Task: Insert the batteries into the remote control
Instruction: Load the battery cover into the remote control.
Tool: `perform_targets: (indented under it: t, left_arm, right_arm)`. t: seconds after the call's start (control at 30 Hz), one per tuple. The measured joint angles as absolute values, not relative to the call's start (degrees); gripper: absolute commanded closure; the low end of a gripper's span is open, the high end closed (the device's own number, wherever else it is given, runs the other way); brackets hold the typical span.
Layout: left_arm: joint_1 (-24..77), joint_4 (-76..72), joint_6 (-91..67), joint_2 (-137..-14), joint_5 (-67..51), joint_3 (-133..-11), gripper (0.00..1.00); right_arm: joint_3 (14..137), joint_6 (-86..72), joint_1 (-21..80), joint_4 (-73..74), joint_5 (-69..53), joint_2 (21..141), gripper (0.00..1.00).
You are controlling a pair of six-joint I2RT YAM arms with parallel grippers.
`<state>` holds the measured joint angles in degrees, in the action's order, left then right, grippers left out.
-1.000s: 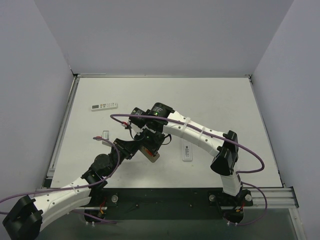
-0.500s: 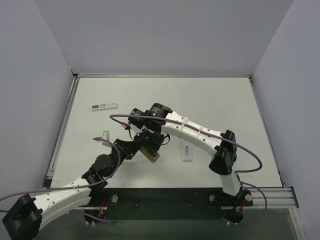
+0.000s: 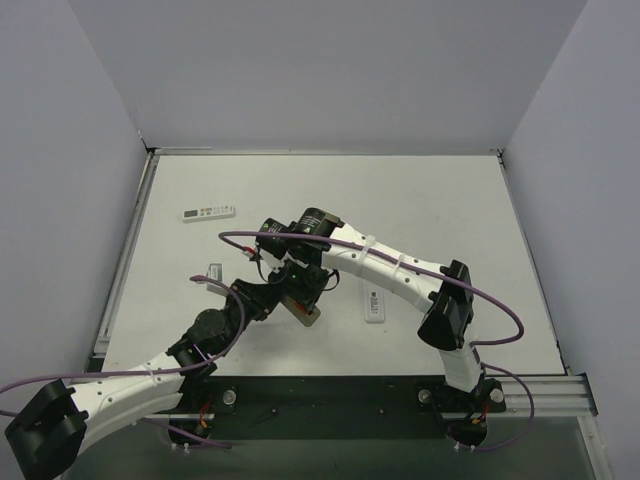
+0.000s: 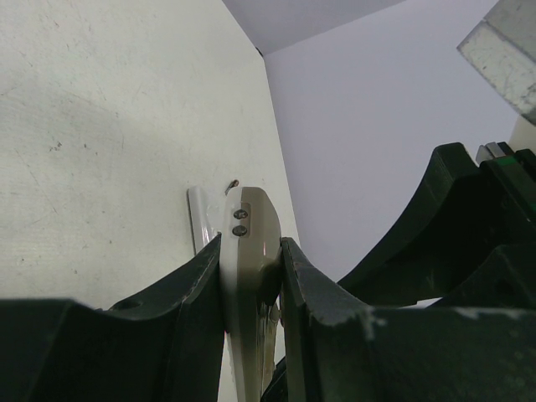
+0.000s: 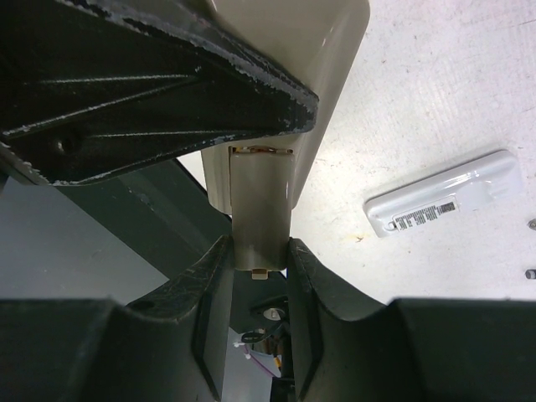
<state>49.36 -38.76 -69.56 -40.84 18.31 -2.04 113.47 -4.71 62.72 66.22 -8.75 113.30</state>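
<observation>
The left gripper [image 4: 251, 261] is clamping its jaws narrowly onto the grey-beige plastic remote back piece [image 4: 249, 222], which is sitting on edge between the two wrists at about 7 o'clock from the middle of the white table [image 3: 420, 200]. The right gripper [image 5: 260, 251], jaws almost together, is pinching a narrower beige strip [image 5: 261, 201] running down out of that same piece. Whether this is the battery cover or only an edge cannot be told. The slim white rectangular remote part with a printed label [image 3: 375, 305] is lying flat at 3 o'clock of the held piece, near but apart. The longer white remote with a grey display [image 3: 208, 212] is lying well away at 10 o'clock. No batteries are showing clearly; dark specks at the right wrist view's edge are too small to name. The step is probably working the strip free to open the battery bay. To do it well, the left arm should be acting as a firm anchor while the right is pulling straight along the long axis, without twisting, since both grips are sitting close to the fingertips and could slip.
</observation>
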Motion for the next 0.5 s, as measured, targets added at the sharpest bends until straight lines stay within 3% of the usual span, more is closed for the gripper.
perform_targets:
  t: [0.5]
  left_arm:
    - [50.37, -38.15, -68.10, -39.77, 19.81, -2.04, 1.00]
  right_arm:
    - [112.12, -4.78, 63.46, 65.21, -8.32, 113.30, 1.00]
